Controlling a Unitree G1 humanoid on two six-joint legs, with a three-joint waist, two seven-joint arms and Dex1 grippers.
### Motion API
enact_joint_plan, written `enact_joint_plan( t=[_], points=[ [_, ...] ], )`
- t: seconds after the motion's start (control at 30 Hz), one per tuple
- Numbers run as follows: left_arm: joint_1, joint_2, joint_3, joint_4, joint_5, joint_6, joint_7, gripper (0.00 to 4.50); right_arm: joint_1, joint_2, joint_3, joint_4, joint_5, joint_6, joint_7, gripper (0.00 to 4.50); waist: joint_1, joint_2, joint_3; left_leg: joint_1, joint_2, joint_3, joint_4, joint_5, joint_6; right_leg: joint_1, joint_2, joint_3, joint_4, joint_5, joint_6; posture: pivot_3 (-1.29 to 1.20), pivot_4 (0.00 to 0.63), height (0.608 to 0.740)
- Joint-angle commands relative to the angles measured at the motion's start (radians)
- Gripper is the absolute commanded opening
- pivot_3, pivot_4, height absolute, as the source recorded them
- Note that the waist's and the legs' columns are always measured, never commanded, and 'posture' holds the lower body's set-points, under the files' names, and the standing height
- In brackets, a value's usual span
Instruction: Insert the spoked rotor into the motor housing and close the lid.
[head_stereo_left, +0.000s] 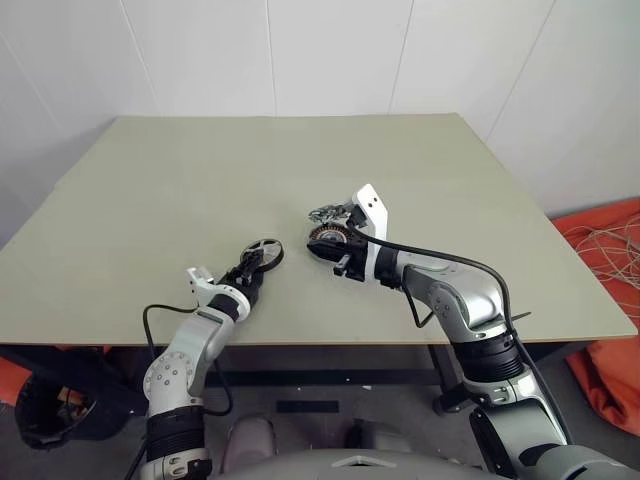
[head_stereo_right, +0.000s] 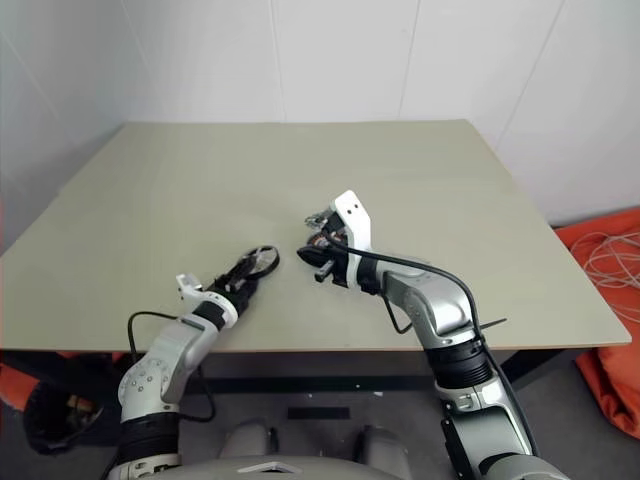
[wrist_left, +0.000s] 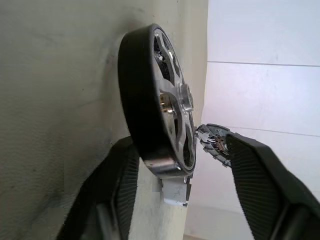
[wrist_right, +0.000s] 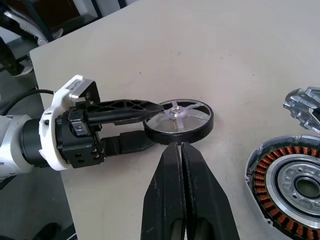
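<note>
Black-rimmed spoked rotor (wrist_right: 178, 120), ridged left gripper (wrist_right: 142, 126) pads

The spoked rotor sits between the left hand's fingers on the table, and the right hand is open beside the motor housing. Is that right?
Not quite. The right hand is shut: the right wrist view shows its two black fingers pressed together. The rest holds: the spoked rotor lies on the table between the fingers of the left hand, and the motor housing sits beside the right hand.
</note>
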Motion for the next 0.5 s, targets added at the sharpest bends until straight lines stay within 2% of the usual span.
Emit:
enact_joint_plan(
  t=[0.03, 0.13, 0.33, 0.5],
  points=[
    [-0.017, -0.002, 0.01, 0.037, 0.014, 0.005, -0.024, 1.31, -0.012, 0.002, -0.001, -0.044, 0.016, -0.006, -0.002, 0.0, 0.0, 0.0, 0.0, 0.0, 0.0, 0.0, 0.0, 0.0, 0.0, 0.0, 0.0, 0.0, 0.0, 0.0, 0.0, 0.0, 0.0, 0.74],
    [-0.019, -0.004, 0.015, 0.041, 0.02, 0.008, -0.026, 0.39, -0.012, 0.001, -0.002, -0.043, 0.015, -0.007, -0.002, 0.0, 0.001, 0.001, -0.001, 0.0, 0.0, 0.0, 0.0, 0.0, 0.0, 0.001, 0.0, 0.0, 0.0, 0.0, 0.0, 0.0, 0.0, 0.74],
    [-0.016, -0.006, 0.022, 0.023, 0.019, 0.015, -0.013, 0.38, -0.014, 0.002, 0.0, -0.04, 0.015, -0.009, 0.0, 0.0, 0.001, 0.001, -0.001, 0.0, 0.0, 0.0, 0.0, 0.001, -0.001, 0.001, 0.0, 0.0, 0.0, 0.0, 0.0, 0.0, 0.0, 0.74],
    [0.013, -0.003, -0.004, -0.11, -0.039, 0.058, -0.022, 0.38, -0.011, -0.002, -0.006, -0.046, 0.02, -0.006, 0.001, 0.0, 0.0, 0.0, 0.0, -0.001, 0.0, -0.001, 0.0, 0.001, -0.001, 0.0, 0.0, 0.0, 0.0, 0.0, 0.0, 0.0, 0.0, 0.74]
  ],
)
